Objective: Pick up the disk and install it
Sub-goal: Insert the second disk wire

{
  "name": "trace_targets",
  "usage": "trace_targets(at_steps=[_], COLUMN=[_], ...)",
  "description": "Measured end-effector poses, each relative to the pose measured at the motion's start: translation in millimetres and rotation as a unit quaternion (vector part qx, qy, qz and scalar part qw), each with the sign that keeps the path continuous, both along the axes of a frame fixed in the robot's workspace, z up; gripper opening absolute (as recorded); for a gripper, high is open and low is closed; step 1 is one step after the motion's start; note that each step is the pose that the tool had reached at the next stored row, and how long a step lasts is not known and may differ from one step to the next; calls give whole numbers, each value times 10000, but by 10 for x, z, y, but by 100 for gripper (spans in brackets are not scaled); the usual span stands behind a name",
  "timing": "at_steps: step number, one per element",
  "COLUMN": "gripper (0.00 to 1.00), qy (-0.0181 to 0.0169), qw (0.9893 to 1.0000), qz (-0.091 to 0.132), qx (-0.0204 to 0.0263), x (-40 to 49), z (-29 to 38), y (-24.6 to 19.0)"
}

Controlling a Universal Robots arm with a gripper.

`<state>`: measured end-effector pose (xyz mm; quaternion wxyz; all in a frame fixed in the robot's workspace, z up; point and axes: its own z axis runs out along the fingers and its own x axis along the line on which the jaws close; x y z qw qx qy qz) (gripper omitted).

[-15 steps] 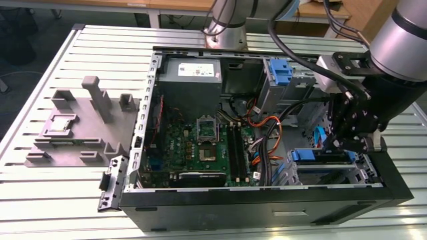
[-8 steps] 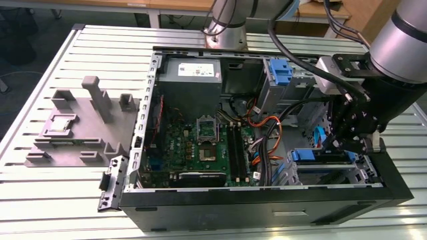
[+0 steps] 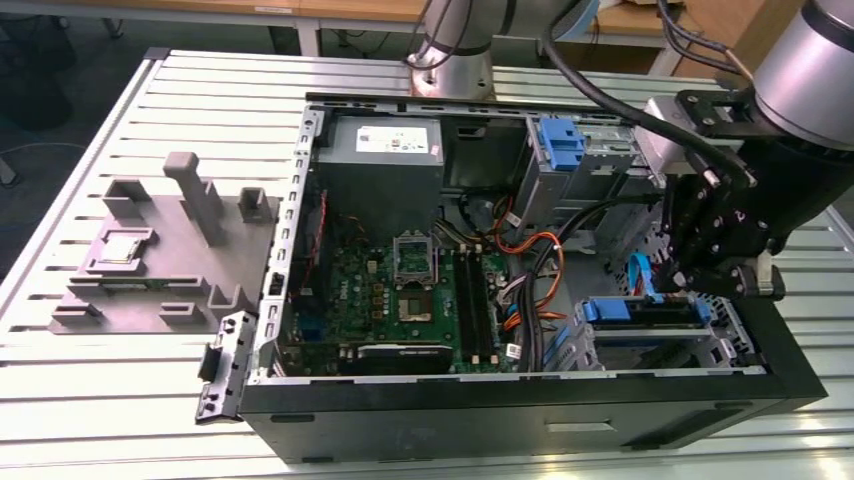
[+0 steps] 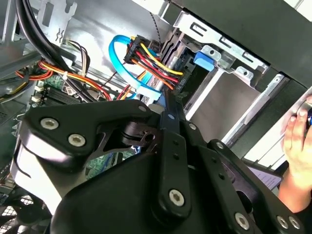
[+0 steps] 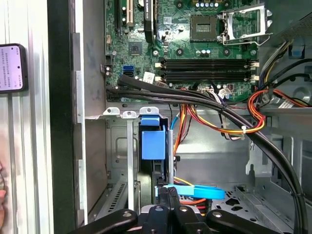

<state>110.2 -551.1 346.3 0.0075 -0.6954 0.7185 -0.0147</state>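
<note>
The disk [image 3: 646,312] sits edge-up in the drive bay at the near corner of the open computer case [image 3: 534,400], on the exterior view's right; its blue carrier rail shows along the top. In the first wrist view the disk's blue tab [image 5: 153,143] stands in the bay slot. My gripper [image 3: 697,288] hangs just above the bay. Its black fingers are shut together, tips [image 5: 168,192] close to the disk's end beside a blue data cable [image 5: 195,191]. Whether they touch the disk I cannot tell. In the second wrist view the gripper [image 4: 168,105] points at the bay's cable plug.
Orange, red and black cable bundles [image 5: 219,109] cross between the motherboard [image 3: 400,290] and the bay. A tall blue latch [image 3: 563,140] stands at the case's far side. A grey fixture [image 3: 160,250] holds a small silver chip. A person's hand [image 4: 297,141] rests outside the case.
</note>
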Motion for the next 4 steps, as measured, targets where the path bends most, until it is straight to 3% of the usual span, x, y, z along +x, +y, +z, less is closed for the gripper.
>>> trace_targets(at_steps=[4], gripper=[10], qy=[0], qw=[10000], qz=[0], qx=[-1], x=[0], z=[6], y=[0])
